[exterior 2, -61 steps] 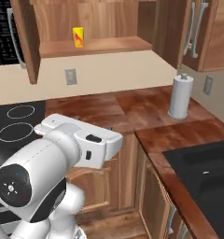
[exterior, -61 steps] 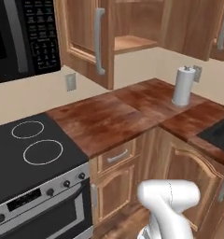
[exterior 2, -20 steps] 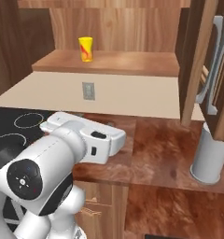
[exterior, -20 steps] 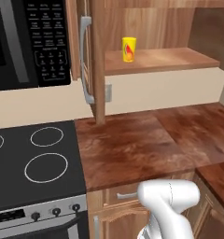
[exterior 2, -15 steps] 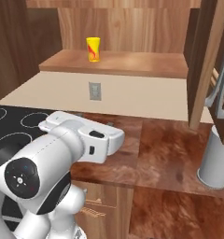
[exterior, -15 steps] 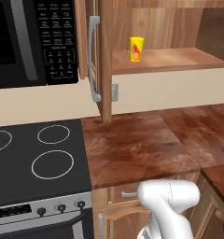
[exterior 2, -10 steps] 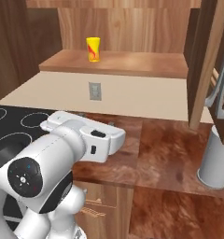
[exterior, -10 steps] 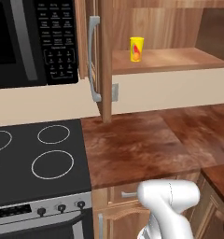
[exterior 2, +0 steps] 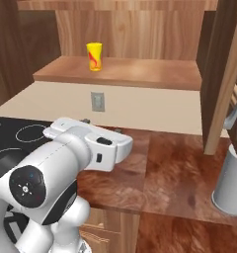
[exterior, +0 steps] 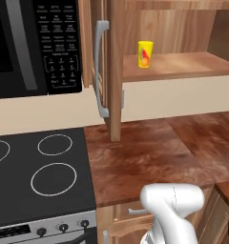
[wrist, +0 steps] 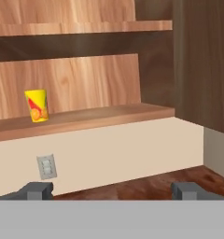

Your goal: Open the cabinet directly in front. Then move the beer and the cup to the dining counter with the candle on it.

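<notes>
Cup (exterior: 145, 54) yellow, red-orange mark; cabinet (exterior: 117, 71) medium-brown wood; stove (exterior: 37, 174) black, white rings.

I see a glossy reddish-brown wood-grain table (exterior: 150, 157) running along a plain cream wall (exterior 2: 155, 111), which carries a small grey electrical outlet (exterior 2: 97, 102). To the left, touching the table's edge, sits a black glass stovetop (exterior: 40, 176) with white ring burners, and above it hangs a black microwave (exterior: 35, 45) with a button panel. A pale grey cylinder (exterior 2: 231, 185) stands upright at the table's right end.
</notes>
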